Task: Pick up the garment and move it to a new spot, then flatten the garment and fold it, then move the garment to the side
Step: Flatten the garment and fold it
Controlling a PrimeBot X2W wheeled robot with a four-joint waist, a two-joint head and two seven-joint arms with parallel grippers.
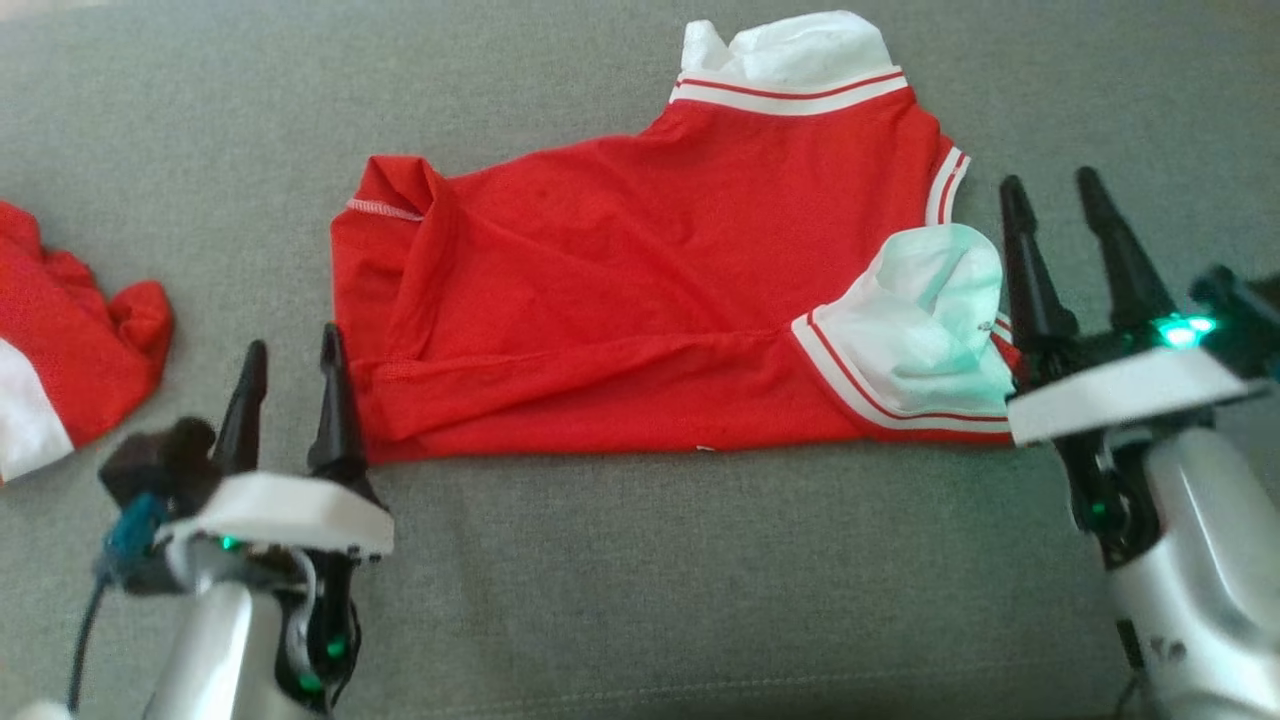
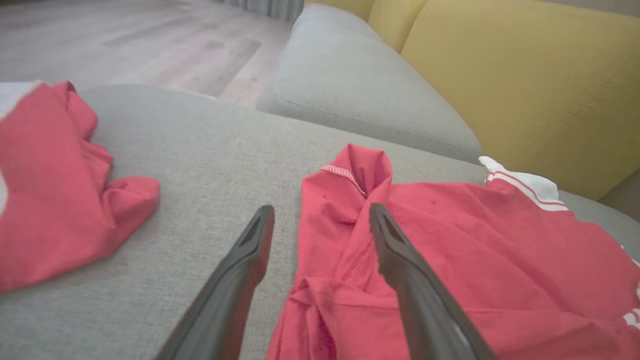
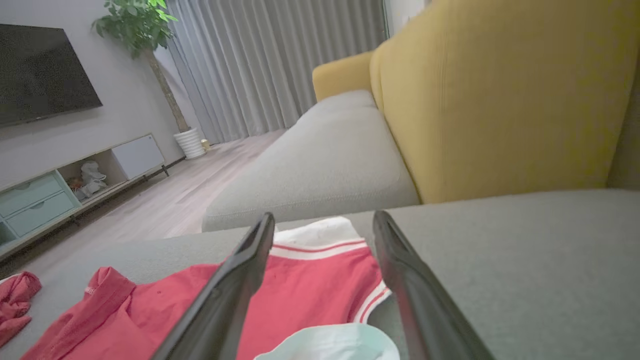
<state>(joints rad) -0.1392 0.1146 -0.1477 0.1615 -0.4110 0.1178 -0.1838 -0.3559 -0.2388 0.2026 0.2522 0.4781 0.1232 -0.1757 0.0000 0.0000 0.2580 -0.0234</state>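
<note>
You are working over a wide grey fabric sofa seat with a mustard-yellow backrest behind it. The red short-sleeved garment with white, red-striped sleeves lies across the middle of the seat, hem toward your left and sleeves toward your right. It looks placed and largely spread, so the pick-and-move step seems done. Flattening reads as nearly finished, though the far hem corner is turned over and creases run along the near edge. The near white sleeve lies in over the body, which may be the start of a fold. The main fold and the move aside are left. A second crumpled red garment sits well apart at your left. Your left pincer is spread and empty, straddling the hem's near corner. Your right pincer is likewise released, just beside the sleeve end.
</note>
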